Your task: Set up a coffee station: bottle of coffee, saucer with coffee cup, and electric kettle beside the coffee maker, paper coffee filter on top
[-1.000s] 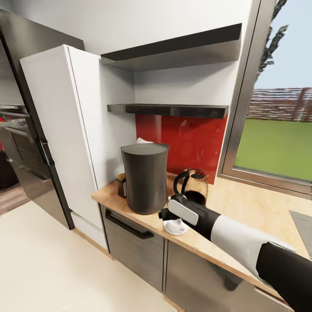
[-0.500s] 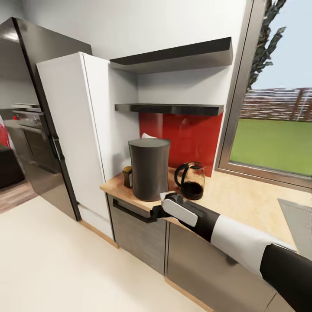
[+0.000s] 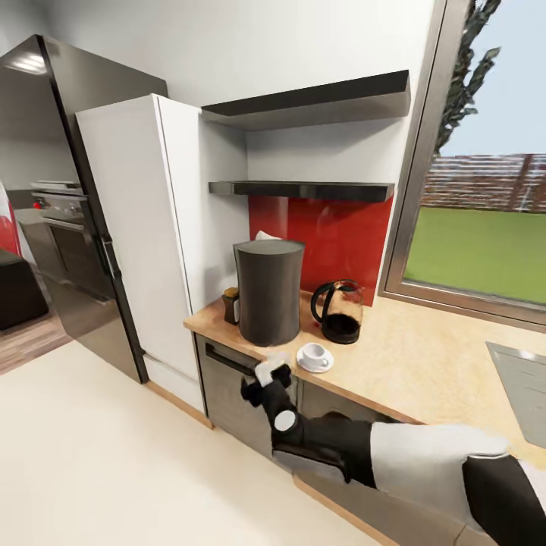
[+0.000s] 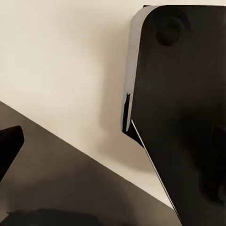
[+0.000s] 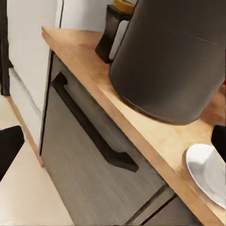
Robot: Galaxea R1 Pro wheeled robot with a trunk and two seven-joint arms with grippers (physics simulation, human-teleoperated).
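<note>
The tall dark-grey coffee maker (image 3: 269, 292) (image 5: 172, 56) stands on the tan kitchen countertop (image 3: 425, 364) (image 5: 77, 47). A white paper coffee filter (image 3: 263, 236) peeks over its top at the back. The small bottle of coffee (image 3: 230, 305) (image 5: 112, 28) sits just left of it. On its right stands the glass electric kettle (image 3: 339, 311). In front, a white coffee cup (image 3: 315, 354) rests on the saucer (image 3: 303, 364) (image 5: 207, 172). My right gripper (image 3: 265, 377) (image 5: 113, 146) is open and holds nothing, hanging below the counter edge in front of the cabinet. The left gripper's finger (image 4: 9, 146) shows over the floor.
The glossy kitchen shelf (image 3: 303, 189) and a thicker dark slab (image 3: 311, 98) hang above the red backsplash. A drawer front with a black handle (image 3: 227, 360) (image 5: 89, 127) faces my right gripper. A white tall cabinet (image 3: 144, 227) and dark fridge (image 3: 76, 152) stand left; a window is right.
The view has backed away from the counter. My right gripper left the cup on the saucer, pulled back and dropped below the counter edge.
</note>
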